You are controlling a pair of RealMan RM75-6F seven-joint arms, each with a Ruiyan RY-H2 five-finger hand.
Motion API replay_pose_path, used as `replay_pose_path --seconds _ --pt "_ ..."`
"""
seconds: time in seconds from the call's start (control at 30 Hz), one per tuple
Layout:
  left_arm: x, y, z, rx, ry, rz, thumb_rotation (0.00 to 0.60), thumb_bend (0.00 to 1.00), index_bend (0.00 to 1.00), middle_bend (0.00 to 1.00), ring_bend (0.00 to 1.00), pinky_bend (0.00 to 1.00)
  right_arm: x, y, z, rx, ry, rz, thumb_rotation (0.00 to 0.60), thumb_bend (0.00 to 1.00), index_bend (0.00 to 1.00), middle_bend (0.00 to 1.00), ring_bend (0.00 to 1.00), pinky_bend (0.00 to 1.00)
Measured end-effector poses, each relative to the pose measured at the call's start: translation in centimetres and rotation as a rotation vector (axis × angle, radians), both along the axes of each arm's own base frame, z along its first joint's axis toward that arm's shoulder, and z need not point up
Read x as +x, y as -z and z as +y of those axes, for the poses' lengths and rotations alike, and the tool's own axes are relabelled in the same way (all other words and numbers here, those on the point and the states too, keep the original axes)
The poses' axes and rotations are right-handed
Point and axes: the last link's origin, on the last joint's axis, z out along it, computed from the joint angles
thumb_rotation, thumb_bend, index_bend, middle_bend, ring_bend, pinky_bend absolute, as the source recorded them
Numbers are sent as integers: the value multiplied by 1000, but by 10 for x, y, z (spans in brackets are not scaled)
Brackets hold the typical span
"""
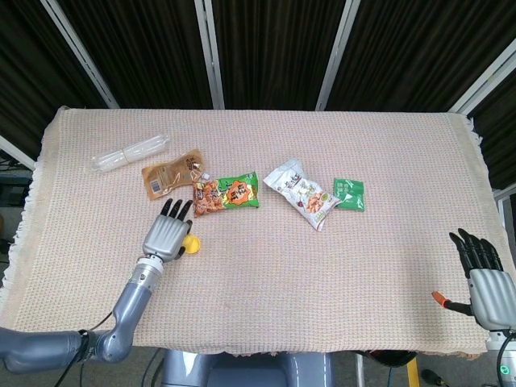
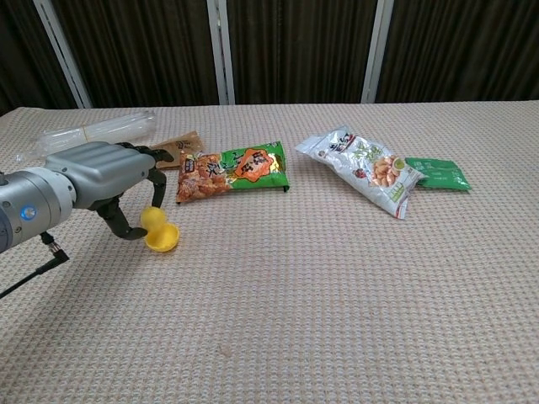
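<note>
**Left hand on yellow ball above yellow cup**

The left hand (image 2: pixel 101 181) pinches a yellow ball (image 2: pixel 153 220) between thumb and a finger, other fingers spread. The ball sits on the rim of a yellow cup (image 2: pixel 163 237) lying on the tablecloth (image 2: pixel 337 286), just below the green-orange snack bag (image 2: pixel 233 171). The right hand (image 1: pixel 484 278) rests at the table's near right edge, fingers extended, grasping nothing.
</note>
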Motion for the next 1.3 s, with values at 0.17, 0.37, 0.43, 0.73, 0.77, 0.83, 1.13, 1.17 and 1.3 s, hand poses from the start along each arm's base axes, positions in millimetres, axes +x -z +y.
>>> replay_pose_path --seconds 0.17,0.37,0.43,0.73,0.77,0.83,1.13,1.17,1.3 --pt "0 6 0 -8 0 9 600 286 437 0 0 0 1 0 0 2 -3 -4 600 10 29 0 0 0" --pt "1 10 -1 -18 -5 10 600 274 405 0 0 0 1 0 1 1 -5 -7 600 10 29 0 0 0" --pt "0 12 -1 -24 -10 9 600 266 393 0 0 0 1 0 1 0 -6 -7 600 10 29 0 0 0" --pt "0 10 -2 -20 -16 -1 600 251 227 0 0 0 1 0 1 -2 -7 -6 600 10 29 0 0 0" --pt "1 9 -1 -17 -17 -9 600 250 223 0 0 0 1 0 1 -1 -6 -6 600 10 29 0 0 0" --pt "2 5 -1 -11 -15 -25 600 250 200 0 0 0 1 0 1 3 -3 -5 600 10 29 0 0 0" --pt "-5 -49 -20 94 36 -114 600 241 32 0 0 0 -1 1 0 11 3 12 600 11 29 0 0 0" --pt "-10 -58 -24 107 41 -122 600 241 18 0 0 0 -1 2 0 12 3 14 600 11 29 0 0 0" --pt "-36 -88 -51 137 38 -140 600 195 0 0 0 0 -2 3 -1 17 7 28 600 11 29 0 0 0"
